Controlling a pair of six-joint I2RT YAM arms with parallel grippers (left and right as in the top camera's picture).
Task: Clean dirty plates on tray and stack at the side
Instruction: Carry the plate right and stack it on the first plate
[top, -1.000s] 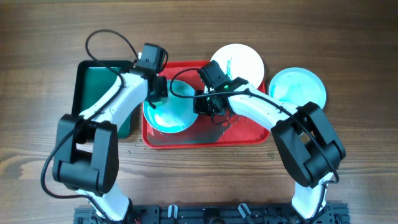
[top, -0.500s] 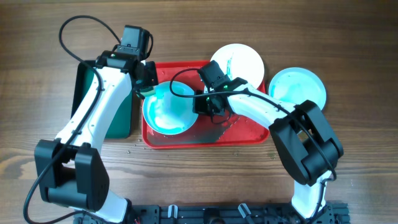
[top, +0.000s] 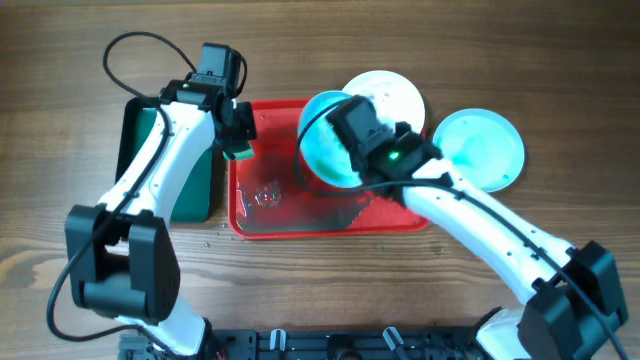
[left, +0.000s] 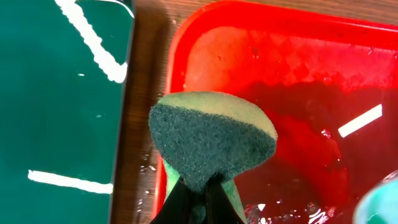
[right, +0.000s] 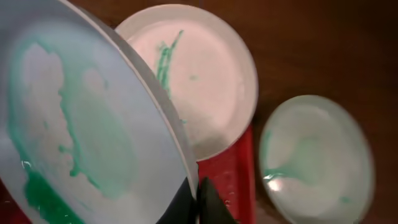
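Right jaws pinch smeared plate (right: 81, 137) rim; left jaws clamp sponge (left: 211, 140). Risk: wet edge grip slips, plate drops.

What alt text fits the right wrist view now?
The right gripper pinches the rim of a tilted green-smeared plate filling half the frame. Behind it, a white plate with a green streak overlaps the red tray, and a pale aqua plate lies on the table.

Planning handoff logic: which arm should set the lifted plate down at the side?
Right. The right gripper pinches the lifted plate, close to the far-right plate; the left gripper holds a sponge.
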